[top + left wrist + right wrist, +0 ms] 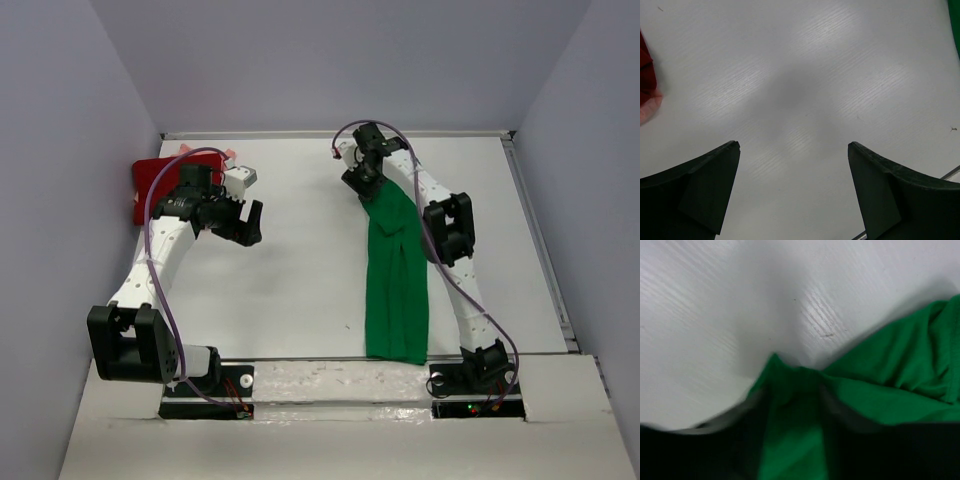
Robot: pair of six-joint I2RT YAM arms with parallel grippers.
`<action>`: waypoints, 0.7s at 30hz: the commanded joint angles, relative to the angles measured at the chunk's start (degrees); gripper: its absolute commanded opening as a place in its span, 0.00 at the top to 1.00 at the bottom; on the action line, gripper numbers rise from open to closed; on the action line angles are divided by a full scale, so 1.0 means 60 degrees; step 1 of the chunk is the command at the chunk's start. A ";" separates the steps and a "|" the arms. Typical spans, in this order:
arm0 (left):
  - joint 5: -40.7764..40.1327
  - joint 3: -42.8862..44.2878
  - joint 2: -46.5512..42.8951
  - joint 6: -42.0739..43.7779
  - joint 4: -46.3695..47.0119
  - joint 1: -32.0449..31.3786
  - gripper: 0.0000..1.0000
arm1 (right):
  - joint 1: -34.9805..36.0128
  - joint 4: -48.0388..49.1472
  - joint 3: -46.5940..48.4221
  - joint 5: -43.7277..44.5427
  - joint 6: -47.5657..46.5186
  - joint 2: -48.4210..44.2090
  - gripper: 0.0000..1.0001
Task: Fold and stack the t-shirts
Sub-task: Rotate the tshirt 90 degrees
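Note:
The bright green t-shirt (395, 280) is a long narrow strip running from my right gripper (363, 188) at the far middle of the table down to the near edge. The right gripper is half open around its far end; in the right wrist view the green cloth (890, 390) bunches between the dark jaws (795, 395). The dark red t-shirt (152, 185) lies folded at the far left, with a bit of salmon-pink cloth (226, 154) showing behind it. My left gripper (250, 225) is open and empty over bare table (794, 145), just right of the red shirt (645, 67).
The white table (300, 290) has grey walls on three sides and a raised rim on the right (540, 240). A pink edge (647, 107) and a sliver of green (956, 20) show at the sides of the left wrist view.

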 commanded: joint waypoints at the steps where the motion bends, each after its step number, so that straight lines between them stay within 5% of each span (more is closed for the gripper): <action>1: 0.0241 0.0088 -0.0169 0.0056 0.0091 0.0031 0.01 | 0.0019 -0.0021 0.0122 -0.0843 0.0090 -0.0972 0.36; 5: 0.0373 0.0351 0.0152 0.0070 -0.0011 0.0031 0.01 | 0.0019 -0.0080 0.0004 -0.0874 -0.0042 -0.1177 0.11; 14: 0.0329 0.0645 0.0446 0.0085 -0.0114 -0.0043 0.01 | -0.0229 0.0550 -0.0068 0.0503 0.0354 -0.2026 0.09; 21: 0.0344 0.0718 0.0563 0.0100 -0.0114 -0.0174 0.01 | -0.1137 0.0843 -0.1650 0.0577 0.0808 -0.2466 0.12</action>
